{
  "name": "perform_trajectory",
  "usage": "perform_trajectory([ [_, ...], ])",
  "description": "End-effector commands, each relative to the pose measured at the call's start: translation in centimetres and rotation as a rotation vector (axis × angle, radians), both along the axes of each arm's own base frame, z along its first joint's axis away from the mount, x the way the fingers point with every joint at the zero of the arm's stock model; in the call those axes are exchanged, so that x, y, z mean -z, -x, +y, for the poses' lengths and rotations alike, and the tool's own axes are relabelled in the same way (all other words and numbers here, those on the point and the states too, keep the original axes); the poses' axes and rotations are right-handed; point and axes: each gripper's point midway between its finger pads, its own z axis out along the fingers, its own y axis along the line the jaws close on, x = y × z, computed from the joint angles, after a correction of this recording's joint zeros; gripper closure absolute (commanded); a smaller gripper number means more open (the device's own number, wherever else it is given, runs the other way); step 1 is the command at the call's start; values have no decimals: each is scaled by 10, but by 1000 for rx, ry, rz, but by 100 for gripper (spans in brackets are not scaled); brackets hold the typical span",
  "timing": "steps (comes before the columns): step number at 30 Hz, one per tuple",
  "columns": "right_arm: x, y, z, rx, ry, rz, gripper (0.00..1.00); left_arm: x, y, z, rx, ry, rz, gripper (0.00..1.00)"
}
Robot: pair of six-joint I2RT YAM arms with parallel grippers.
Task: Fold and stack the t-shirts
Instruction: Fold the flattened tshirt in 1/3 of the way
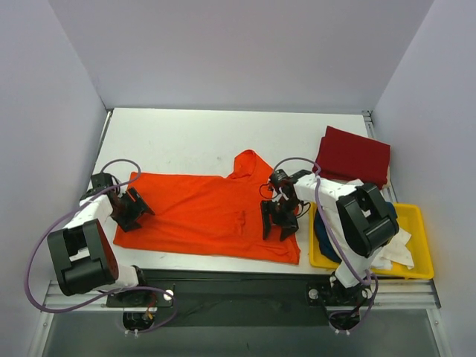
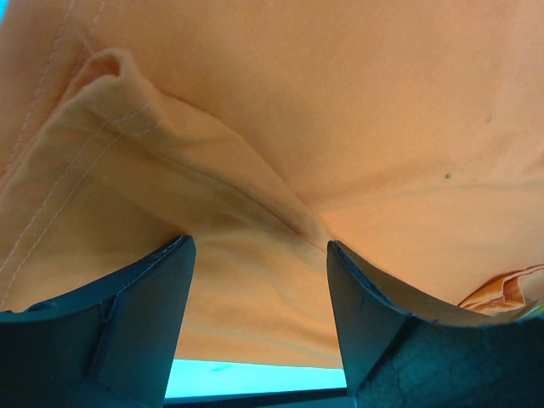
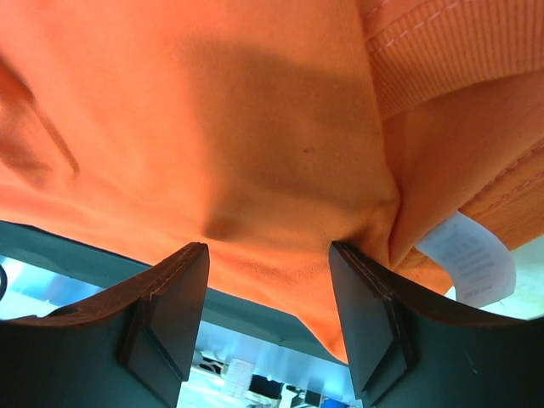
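A bright orange t-shirt (image 1: pixel 201 212) lies spread flat across the table's near half. My left gripper (image 1: pixel 132 210) is open over its left edge; the left wrist view shows orange cloth (image 2: pixel 280 161) between the spread fingers. My right gripper (image 1: pixel 279 220) is open over the shirt's right part near the collar; the right wrist view shows orange cloth (image 3: pixel 255 127), a ribbed collar and a white label (image 3: pixel 472 259). A dark red t-shirt (image 1: pixel 352 156) lies folded at the back right. Navy (image 1: pixel 324 230) and white (image 1: pixel 394 249) cloth lie in the bin.
A yellow plastic bin (image 1: pixel 418 223) stands at the right front, beside the right arm. The table's near edge is a dark strip (image 1: pixel 238 264) just below the orange shirt. White walls close in the table at the back and both sides.
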Motion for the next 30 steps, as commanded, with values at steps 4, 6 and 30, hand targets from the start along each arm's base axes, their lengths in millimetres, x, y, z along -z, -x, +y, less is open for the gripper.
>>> perform_trajectory([
  [4,2,11,-16,13,90,-18,40,-15,2,4,-5,-23,-8,26],
  [6,-11,-1,-10,22,70,-60,40,-26,-6,6,-3,-27,-40,26],
  [30,-79,-278,37,49,-28,-481,41,-82,-97,40,-37,-122,-215,26],
])
